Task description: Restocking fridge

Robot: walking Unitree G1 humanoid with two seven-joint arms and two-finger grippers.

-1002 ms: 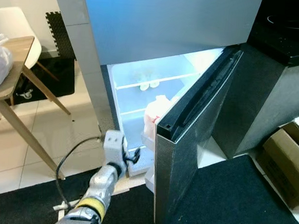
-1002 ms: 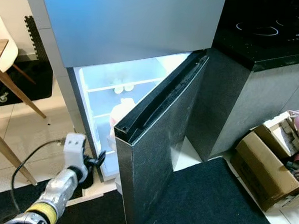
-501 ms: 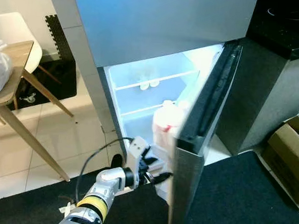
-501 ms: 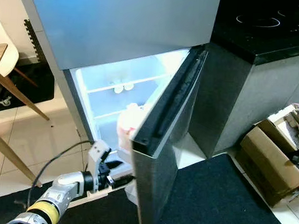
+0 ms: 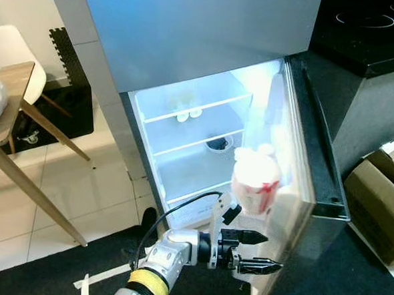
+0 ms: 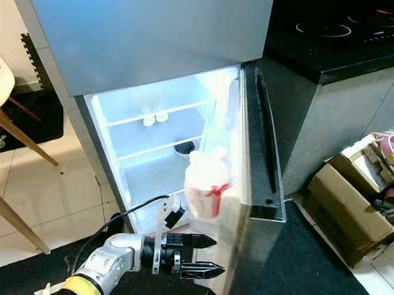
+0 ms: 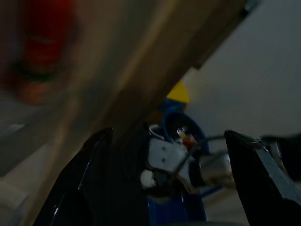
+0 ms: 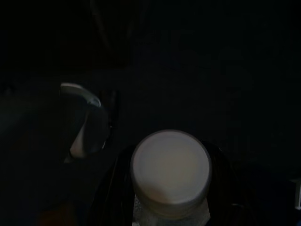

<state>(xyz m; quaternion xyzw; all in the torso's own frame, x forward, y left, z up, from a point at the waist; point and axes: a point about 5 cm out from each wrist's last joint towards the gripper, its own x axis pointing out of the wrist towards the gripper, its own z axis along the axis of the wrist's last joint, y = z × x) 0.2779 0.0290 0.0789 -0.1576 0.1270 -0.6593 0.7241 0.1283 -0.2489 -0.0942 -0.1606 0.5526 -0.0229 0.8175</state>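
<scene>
Left eye view shows the fridge [image 5: 190, 47] with its lower door [image 5: 303, 161] swung wide, so the opening step looks done and the lit compartment stands ready for stock. Above and beyond the left claw [image 5: 257, 251], the shelves [image 5: 192, 114] carry little: two small pale items [image 5: 185, 115] on the upper one and a dark bowl [image 5: 217, 143] on the next. Just above the claw, in the door rack, sits a white tub with red print [image 5: 253, 184]. The left claw itself reaches low toward the door's inner face, its two black fingers spread apart with nothing between them. In the right wrist view, very dark, a bottle with a white round cap [image 8: 170, 172] sits right in front of the right claw; whether that claw grips it I cannot tell. Judging by this, the loading itself remains to be done, and then closing the door.
</scene>
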